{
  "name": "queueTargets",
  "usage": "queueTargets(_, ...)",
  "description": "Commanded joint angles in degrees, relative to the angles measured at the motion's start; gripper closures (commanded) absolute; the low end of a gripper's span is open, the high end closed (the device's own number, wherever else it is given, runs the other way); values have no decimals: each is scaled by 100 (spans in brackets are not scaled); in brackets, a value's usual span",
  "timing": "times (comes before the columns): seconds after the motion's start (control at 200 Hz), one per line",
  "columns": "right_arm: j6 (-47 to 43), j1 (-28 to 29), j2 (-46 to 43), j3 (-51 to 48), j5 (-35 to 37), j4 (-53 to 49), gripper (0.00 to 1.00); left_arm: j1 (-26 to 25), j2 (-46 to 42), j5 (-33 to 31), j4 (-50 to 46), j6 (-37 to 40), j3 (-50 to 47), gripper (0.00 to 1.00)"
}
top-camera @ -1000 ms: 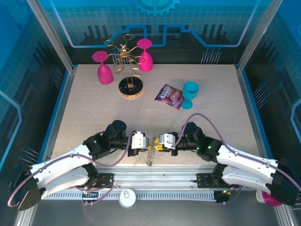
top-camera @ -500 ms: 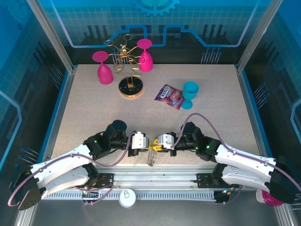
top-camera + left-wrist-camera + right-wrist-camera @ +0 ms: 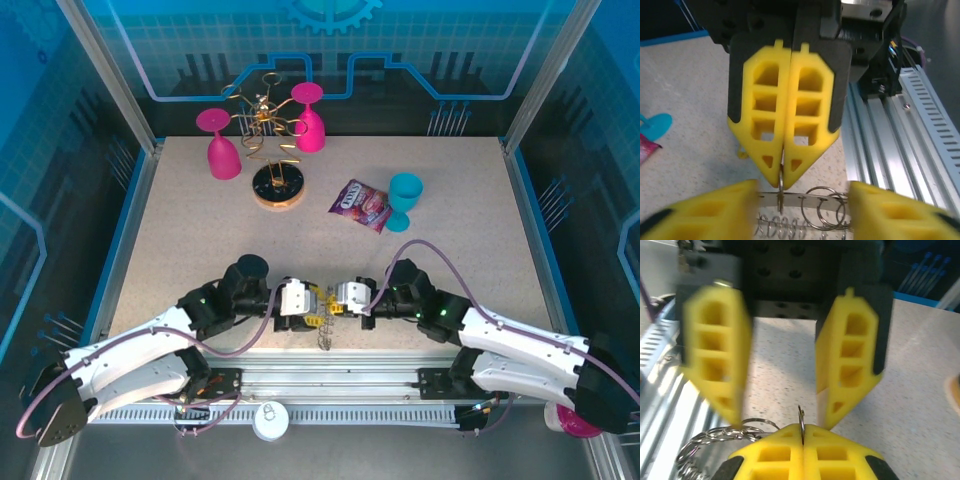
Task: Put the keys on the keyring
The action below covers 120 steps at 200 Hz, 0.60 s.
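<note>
The speckled surface (image 3: pixel 200 230) is mostly bare up front, and both arms meet nose to nose at its near edge.

The left tool (image 3: pixel 312 303) is spread wide. In its wrist view its fingers (image 3: pixel 705 210) sit either side of the ring, clamping nothing, and I can't tell if they brush it.

The right tool (image 3: pixel 783 175) is squeezed fully together, pinching a thin sliver of metal at the top of the keyring (image 3: pixel 790 198). It could be the band's edge or one of the loops. So the ring looks to be carried by the right side alone, just off the near edge, with the wire loops (image 3: pixel 822 202) bunched along and below the band.

As for the key, there's a small yellow nub (image 3: pixel 742 151) on the surface just beside the right fingers. It might be the plastic head, but it's too small to be sure.

My read is that this is the handover/regrip bit, before any threading. To do it well:
- Keep the right pinch firm so the ring doesn't swing or twist.
- Back the left tool straight out so a finger doesn't snag a loop and yank the ring loose.
- Turn the ring so one loop sits clear of the others.
- Grab the key by its head and leave the hole end free.

It's a tiny key and the loops are springy, so go slow.
</note>
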Motion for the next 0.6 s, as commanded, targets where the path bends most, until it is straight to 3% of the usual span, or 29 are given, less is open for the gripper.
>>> queueTargets(0.0, 411, 40, -409, 20, 1350, 31, 100, -28, -256, -571, 582, -182, -34, 31)
queueTargets(0.14, 1491, 39, -919, 87, 3098, -461, 100, -30, -578, -1962, 1045, -772, -123, 14)
queueTargets(0.21, 2333, -23, -1109, 414, 4194, -1249, 100, -28, -598, -2472, 1003, -1113, -42, 12)
queueTargets(0.265, 2752, -148, -1177, 714, 4645, -1928, 100, -25, -501, -2708, 800, -1374, 105, 13)
queueTargets(0.405, 3464, -674, -1239, 1351, 5187, -3392, 100, -29, 25, -2992, 427, -2365, 495, 18)
queueTargets(0.595, 3873, -1358, -1569, 1565, 5561, -4160, 100, -142, 1558, -2582, 166, -4005, 1283, 28)
